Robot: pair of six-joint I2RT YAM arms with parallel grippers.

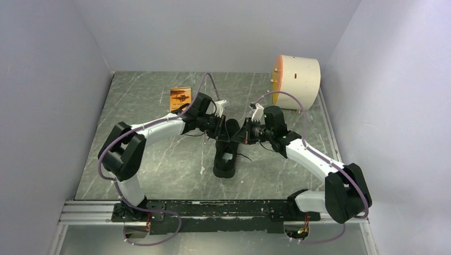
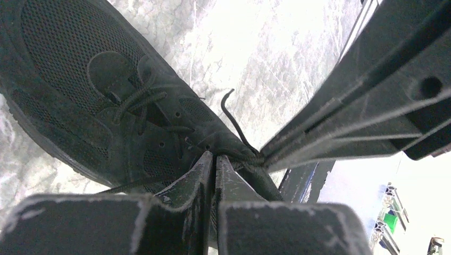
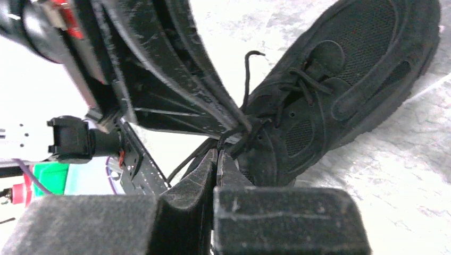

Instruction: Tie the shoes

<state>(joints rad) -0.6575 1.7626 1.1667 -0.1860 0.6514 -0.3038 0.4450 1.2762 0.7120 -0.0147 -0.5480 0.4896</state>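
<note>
The black shoe (image 1: pixel 225 155) stands mid-table, toe pointing away from the arm bases. Both grippers meet over its laces. My left gripper (image 1: pixel 223 126) comes in from the left and my right gripper (image 1: pixel 242 133) from the right, tips almost touching. In the left wrist view the left gripper (image 2: pixel 214 157) is shut at the lace knot beside the shoe (image 2: pixel 80 79), and a loose lace end (image 2: pixel 228 109) rises from the right fingers (image 2: pixel 345 119). Seen from the right wrist, the right gripper (image 3: pixel 217 154) is shut on a lace strand by the shoe (image 3: pixel 345 79); the left fingers (image 3: pixel 159 69) pinch the lace.
A cream cylinder with an orange face (image 1: pixel 296 82) stands at the back right. An orange card (image 1: pixel 180 97) lies at the back, left of centre. Grey walls close in three sides; a metal rail (image 1: pixel 213 210) runs along the near edge.
</note>
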